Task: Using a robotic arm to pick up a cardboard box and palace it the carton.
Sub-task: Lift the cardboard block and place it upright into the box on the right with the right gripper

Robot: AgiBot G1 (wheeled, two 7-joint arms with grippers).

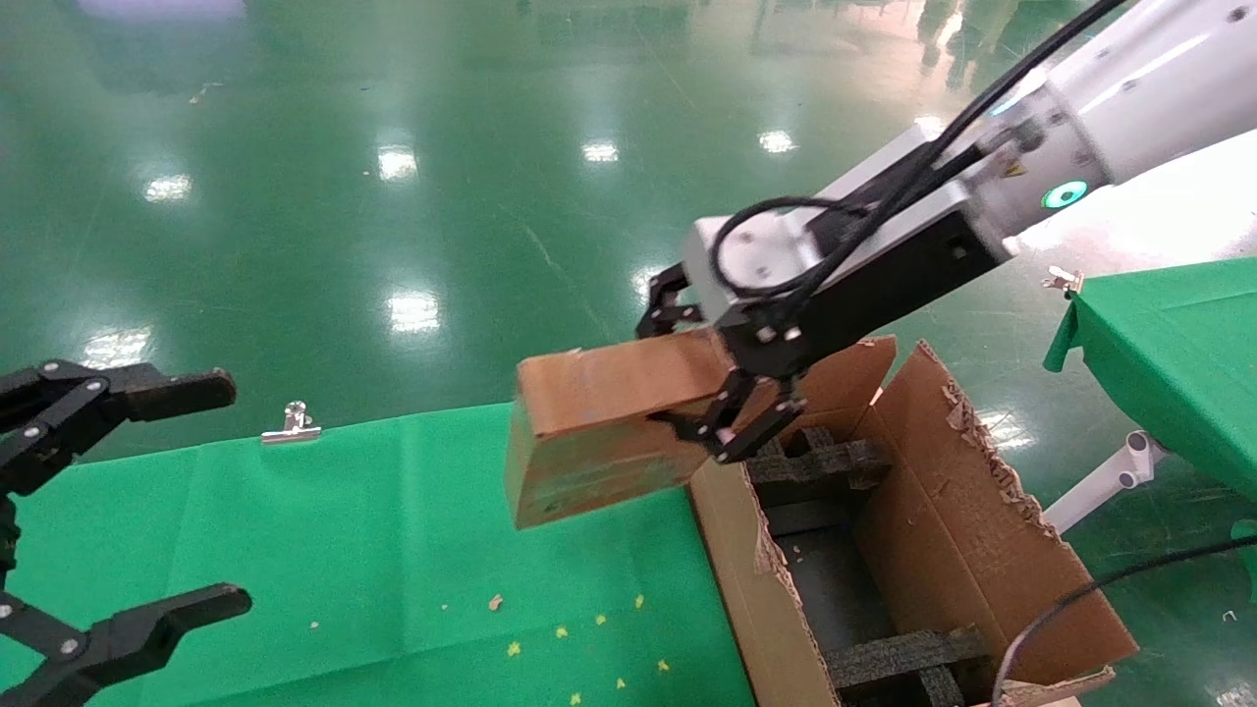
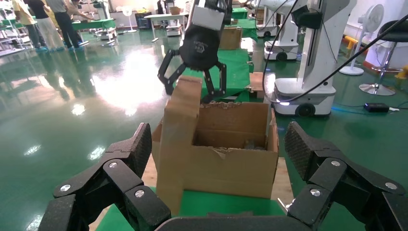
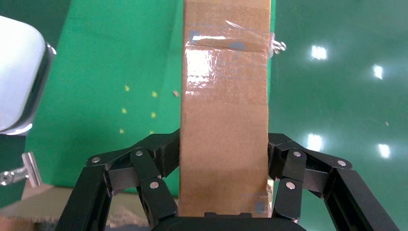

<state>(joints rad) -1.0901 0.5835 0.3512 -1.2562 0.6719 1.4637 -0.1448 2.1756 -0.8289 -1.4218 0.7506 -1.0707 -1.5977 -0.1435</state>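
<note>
Lengthwise, cardboard box (image 1: 599,432) leftward from tool (image 1: 722,378).

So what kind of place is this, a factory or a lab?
Probably a robot lab or test hall. A glossy green floor runs wide, other wheeled robots stand by cloth-covered tables, and people work in the background.

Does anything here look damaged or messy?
Yes. The carton has torn, ragged flap edges, and small crumbs lie scattered on the green cloth beside it. The box in the right gripper is scuffed. The left gripper sits open, idle.
</note>
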